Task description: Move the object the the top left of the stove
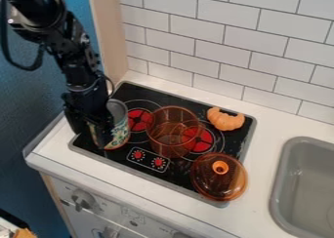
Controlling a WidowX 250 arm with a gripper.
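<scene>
Item, the task's object: one patterned can [120,133], with a floral side and a grey rim, at the left part of the stove [178,176], left of centre in the frame. Item, one black hand [93,128], at the can and overlapping it; it was wide open, but whether it had hold of the can could not be told.

Edges: the stove's left corner lay just beside the hand. The front edge of the worktop [140,190] ran from the left of the frame down towards the bottom, above the oven front [111,210]. A strip of worktop lay between the stove and the grey sink [279,183] at the right edge of the frame. White tiles [215,32] rose along the top, and a blue wall [29,100] stood at the left.

Standing near: one see-through amber pot [171,134], upright, right of the can, between the two red burners and partly over the right one. One amber lid [212,181] with an orange knob [220,167], at the stove's lower right corner, overlapping its right edge. One orange croissant [225,120], at the upper right of the stove.
</scene>
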